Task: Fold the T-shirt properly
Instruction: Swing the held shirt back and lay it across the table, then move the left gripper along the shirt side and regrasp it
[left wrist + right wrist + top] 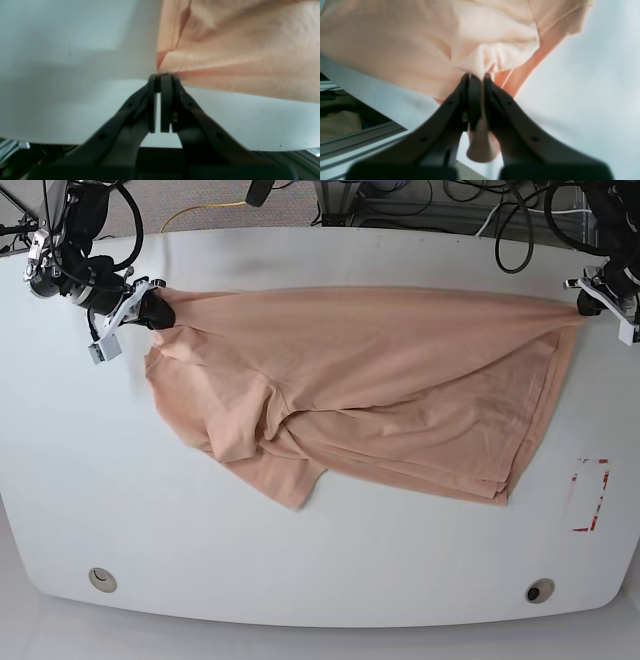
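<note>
The peach-pink T-shirt [380, 380] lies crumpled across the white table [320, 570], its upper edge pulled taut between both arms. My right gripper [158, 311] at the left of the base view is shut on one end of that edge. In the right wrist view this gripper [477, 76] pinches a bunch of T-shirt [395, 45] cloth, and a tuft pokes out behind the fingers. My left gripper [582, 302] at the far right is shut on the other corner. The left wrist view shows that gripper [160, 76] clamped on the T-shirt [237, 50] corner.
A red-outlined rectangle [590, 495] is marked on the table near its right edge. Two round holes [100, 579] [540, 591] sit near the front edge. Cables [520, 220] run behind the table. A metal frame rail [357, 142] shows below the table's rim.
</note>
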Available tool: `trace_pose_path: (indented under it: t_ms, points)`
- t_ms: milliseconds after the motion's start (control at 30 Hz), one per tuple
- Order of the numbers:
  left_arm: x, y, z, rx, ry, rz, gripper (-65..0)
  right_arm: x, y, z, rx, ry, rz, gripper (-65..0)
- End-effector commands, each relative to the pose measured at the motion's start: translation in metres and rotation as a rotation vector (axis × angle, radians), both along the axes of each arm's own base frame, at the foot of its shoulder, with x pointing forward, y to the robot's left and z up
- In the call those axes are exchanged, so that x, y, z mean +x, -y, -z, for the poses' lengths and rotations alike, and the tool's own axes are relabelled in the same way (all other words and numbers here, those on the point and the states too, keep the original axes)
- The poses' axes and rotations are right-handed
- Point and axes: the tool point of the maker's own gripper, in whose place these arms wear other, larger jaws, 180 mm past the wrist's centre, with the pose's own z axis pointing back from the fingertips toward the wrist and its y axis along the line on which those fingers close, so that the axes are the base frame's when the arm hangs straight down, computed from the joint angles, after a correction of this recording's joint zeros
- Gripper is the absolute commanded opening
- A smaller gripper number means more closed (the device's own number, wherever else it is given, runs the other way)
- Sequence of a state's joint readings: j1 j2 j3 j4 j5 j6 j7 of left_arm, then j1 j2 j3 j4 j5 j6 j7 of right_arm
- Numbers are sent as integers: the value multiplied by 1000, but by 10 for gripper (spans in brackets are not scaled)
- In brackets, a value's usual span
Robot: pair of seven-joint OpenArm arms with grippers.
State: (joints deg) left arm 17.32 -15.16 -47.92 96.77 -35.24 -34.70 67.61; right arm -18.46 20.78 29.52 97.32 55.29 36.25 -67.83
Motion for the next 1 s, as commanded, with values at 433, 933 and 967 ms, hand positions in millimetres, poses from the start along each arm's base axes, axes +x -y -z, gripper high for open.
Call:
trace_pose_path:
  t_ms: [433,933,967]
  points:
    - [24,12,-11,39,4,135,-575,0,3,-6,-3,18,1,-648]
    - [58,5,-43,75,85,167,-233,0,-3,-5,21,22,16,-648]
    - [61,4,-47,73,89,172,-231,0,-3,-5,21,22,16,-648]
